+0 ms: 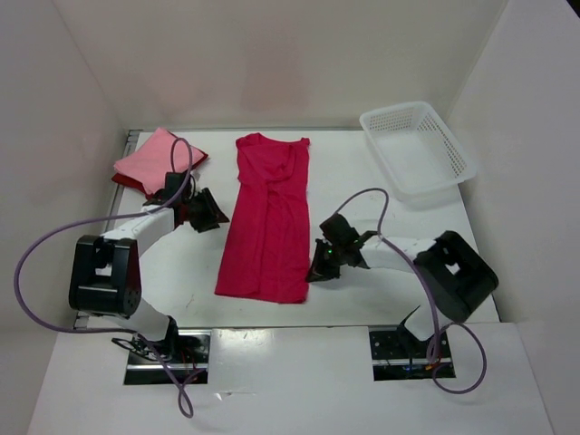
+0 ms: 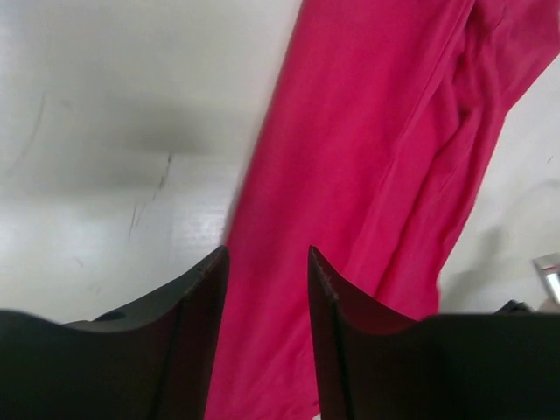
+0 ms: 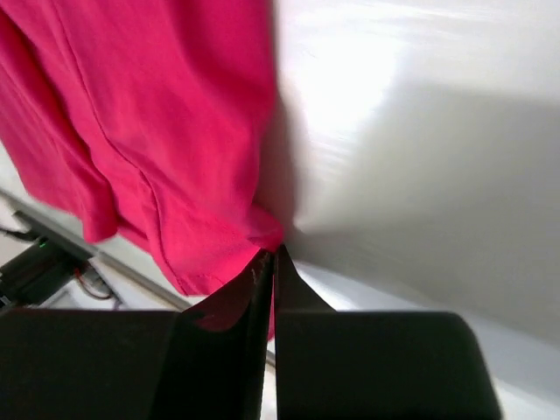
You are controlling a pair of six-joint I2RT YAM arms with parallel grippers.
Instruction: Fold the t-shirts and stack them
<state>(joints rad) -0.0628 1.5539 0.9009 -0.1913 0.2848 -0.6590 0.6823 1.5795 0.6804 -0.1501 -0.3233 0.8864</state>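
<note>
On the white table (image 1: 181, 272), seen from above, your magenta shirt (image 1: 267, 217) lies left of the basket (image 1: 394, 111), a long strip, neck at the basket's end, hem at the near end; it's soft and floppy, so grab hem corners. Left wrist view: the left claw (image 2: 266, 258) stands half open over its edge, holding nothing. Right wrist view: the right claw (image 3: 271, 258) is squeezed shut, seemingly pinching its edge.

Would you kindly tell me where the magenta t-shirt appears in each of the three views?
Top external: magenta t-shirt lies lengthwise mid-table.
Left wrist: magenta t-shirt runs from top right to bottom centre.
Right wrist: magenta t-shirt fills the upper left.
Shared landmark: the white table beside it.
</note>
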